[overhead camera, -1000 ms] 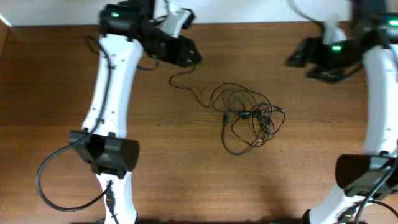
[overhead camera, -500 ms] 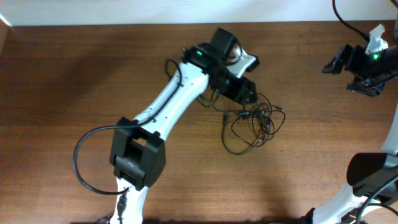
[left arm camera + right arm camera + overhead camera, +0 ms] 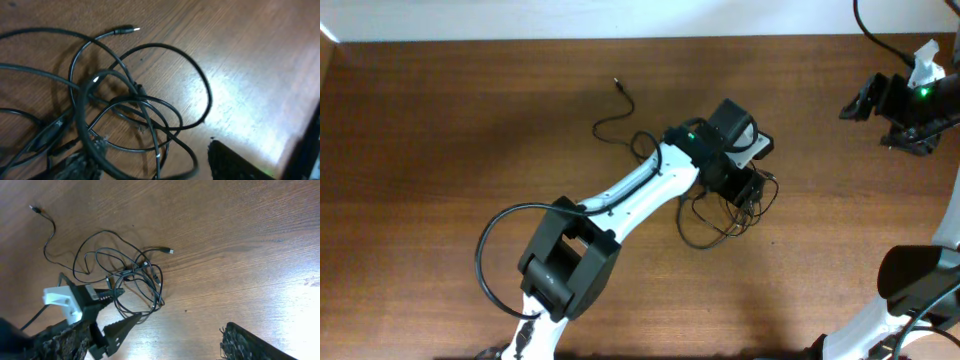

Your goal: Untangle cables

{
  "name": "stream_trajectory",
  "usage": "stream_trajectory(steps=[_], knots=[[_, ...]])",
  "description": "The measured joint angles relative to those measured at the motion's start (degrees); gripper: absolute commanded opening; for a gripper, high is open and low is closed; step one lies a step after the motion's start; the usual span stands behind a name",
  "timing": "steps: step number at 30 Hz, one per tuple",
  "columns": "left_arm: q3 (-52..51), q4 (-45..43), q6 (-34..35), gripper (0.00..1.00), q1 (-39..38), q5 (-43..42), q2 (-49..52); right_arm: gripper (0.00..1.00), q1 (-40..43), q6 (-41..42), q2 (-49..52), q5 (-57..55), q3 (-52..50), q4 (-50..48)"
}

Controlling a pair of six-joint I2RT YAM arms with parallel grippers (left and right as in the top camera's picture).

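Left hand [image 3: 127, 306] slid onto cables [image 3: 135, 272], spread wide, loops btwn fingers.

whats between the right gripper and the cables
Just bare wooden table, as the overhead view shows; the right gripper hangs well away from the cables.

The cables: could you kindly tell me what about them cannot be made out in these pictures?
- Overhead: the left arm covers part of the cables, hiding the crossings beneath.
- Left wrist: loops run off the left and bottom edges; the left fingers are cropped at the bottom.
- Right wrist: strands too thin to count separate cords.
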State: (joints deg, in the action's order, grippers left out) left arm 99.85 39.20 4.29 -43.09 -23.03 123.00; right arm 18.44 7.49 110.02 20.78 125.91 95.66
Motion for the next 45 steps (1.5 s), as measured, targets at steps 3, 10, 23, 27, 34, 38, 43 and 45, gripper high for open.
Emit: stream_trajectory(steps=[3, 10, 23, 27, 34, 38, 43, 45], knots=[[-1.2, -0.9, 0.5, 0.39, 0.0, 1.1, 0.0, 0.86, 0.0, -0.3, 0.0, 0.0, 0.0, 0.2], [-1.2, -1.5, 0.6, 0.15, 0.1, 4.8, 0.3, 0.86, -0.2, -0.6, 0.0, 0.0, 0.0, 0.4], [2.3, 2.6, 0.9, 0.00, 4.9, 7.0, 0.1, 0.86, -6.4, -1.4, 0.0, -0.4, 0.0, 0.0], [7.1, 5.6, 0.9, 0.00, 8.4, 7.2, -3.8, 0.86, -8.8, -1.4, 0.0, -0.4, 0.0, -1.0], [11.5, 5.4, 0.9, 0.00, 10.6, 7.6, -20.8, 0.86, -12.4, -1.4, 0.0, -0.4, 0.0, -2.3], [11.6, 4.9, 0.9, 0.00, 10.5, 7.7, -26.0, 0.86, -14.3, -1.4, 0.0, -0.2, 0.0, -3.5], [11.7, 4.5, 2.5, 0.00, 10.5, 12.0, -28.2, 0.86, -16.0, -1.4, 0.1, 3.0, 0.0, -5.4], [11.7, 4.3, 3.9, 0.00, 10.6, 14.8, -28.4, 0.86, -17.0, -1.3, 0.1, 6.0, 0.0, -6.6]])
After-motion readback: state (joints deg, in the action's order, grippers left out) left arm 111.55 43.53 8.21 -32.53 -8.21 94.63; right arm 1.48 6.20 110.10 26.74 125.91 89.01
